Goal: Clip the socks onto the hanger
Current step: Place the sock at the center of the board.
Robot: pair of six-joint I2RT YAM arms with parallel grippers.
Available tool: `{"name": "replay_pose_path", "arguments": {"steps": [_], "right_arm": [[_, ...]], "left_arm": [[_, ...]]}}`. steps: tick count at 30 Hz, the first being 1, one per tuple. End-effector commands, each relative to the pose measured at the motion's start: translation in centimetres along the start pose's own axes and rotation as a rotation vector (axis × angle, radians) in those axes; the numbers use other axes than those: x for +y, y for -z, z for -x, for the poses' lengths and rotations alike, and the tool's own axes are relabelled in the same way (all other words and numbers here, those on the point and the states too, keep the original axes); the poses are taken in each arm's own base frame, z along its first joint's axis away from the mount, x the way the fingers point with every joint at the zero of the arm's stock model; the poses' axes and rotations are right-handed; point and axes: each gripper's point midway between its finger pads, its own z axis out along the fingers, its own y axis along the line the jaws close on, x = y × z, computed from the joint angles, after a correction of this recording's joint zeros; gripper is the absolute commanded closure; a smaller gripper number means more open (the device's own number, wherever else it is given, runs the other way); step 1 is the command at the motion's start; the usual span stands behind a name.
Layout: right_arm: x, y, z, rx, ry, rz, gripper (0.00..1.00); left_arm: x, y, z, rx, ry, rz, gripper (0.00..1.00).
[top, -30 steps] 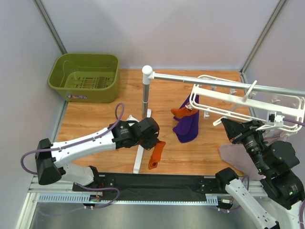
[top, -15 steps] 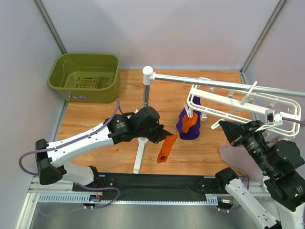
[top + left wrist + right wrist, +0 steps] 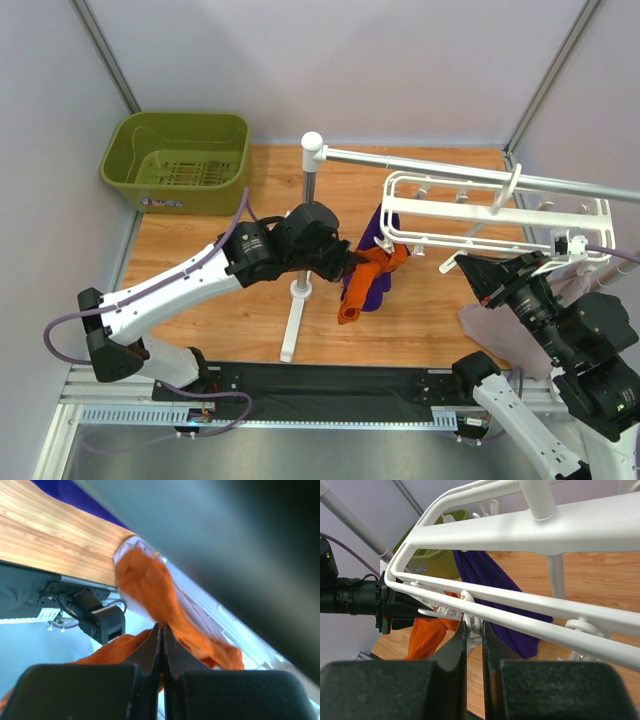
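Right of the green basket, left gripper clamps sock; right gripper pinches hanger.

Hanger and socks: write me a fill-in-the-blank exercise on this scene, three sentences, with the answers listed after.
1. The left gripper is shut on a sock whose colour is ____.
2. The right gripper is shut on the hanger, which carries a dark ____ cloth.
3. The green basket stands at the far ____ corner of the table.
Missing words: orange; purple; left.
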Motion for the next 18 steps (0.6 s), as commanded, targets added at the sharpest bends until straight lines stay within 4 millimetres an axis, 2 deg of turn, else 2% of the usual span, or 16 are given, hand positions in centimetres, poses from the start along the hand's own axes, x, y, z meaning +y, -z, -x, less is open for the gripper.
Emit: {"name": "replay_pose_path", "arguments": {"steps": [1,2,3,5,8,9,10,12,13,14,15,16,18], "right_arm": [[-0.3,0.1,-1.3,0.072,0.026,-0.005,1.00],[-0.3,0.1,-1.3,0.071,0.026,-0.006,1.00],[-0.3,0.1,-1.4,0.073,0.025,-0.009,1.00],[-0.4,0.0,-1.4,0.072,0.025,-0.010,1.00],[-0.7,0.0,-1.6,0.075,0.029,-0.019,1.00],[-0.7,0.0,-1.5,0.071,0.030,-0.021,1.00],[-0.7,-0.1,-1.6,0.072,0.029,-0.022,1.00],[-0.7,0.0,-1.5,0.072,0.029,-0.022,1.00],[-0.7,0.0,-1.6,0.074,0.028,-0.021,0.99],[-0.7,0.0,-1.5,0.069,0.030,-0.024,1.00],[-0.8,0.1,-1.6,0.069,0.030,-0.027,1.00],[-0.8,0.2,-1.6,0.069,0.031,-0.027,1.00],[-1.0,0.2,-1.9,0.080,0.034,-0.036,1.00]], "left_arm": [[1.3,-1.5,0.8,-0.042,0.099,0.033,1.00],[1.2,-1.6,1.0,-0.052,0.054,0.020,1.00],[2.1,-2.1,1.3,-0.070,0.013,0.041,1.00],[4.6,-2.6,2.3,-0.117,-0.090,0.133,1.00],[7.3,-3.0,3.5,-0.151,-0.235,0.194,1.00],[9.1,-3.4,3.9,-0.155,-0.265,0.238,1.00],[9.6,-3.8,4.1,-0.157,-0.321,0.235,1.00],[11.3,-3.8,4.8,-0.173,-0.358,0.256,1.00],[13.1,-4.7,6.1,-0.224,-0.353,0.274,1.00],[13.7,-5.0,6.3,-0.224,-0.349,0.258,1.00],[16.3,-6.0,7.3,-0.238,-0.350,0.295,1.00],[15.8,-6.7,7.1,-0.231,-0.336,0.244,1.00],[17.0,-7.7,7.7,-0.245,-0.346,0.265,0.98]]}}
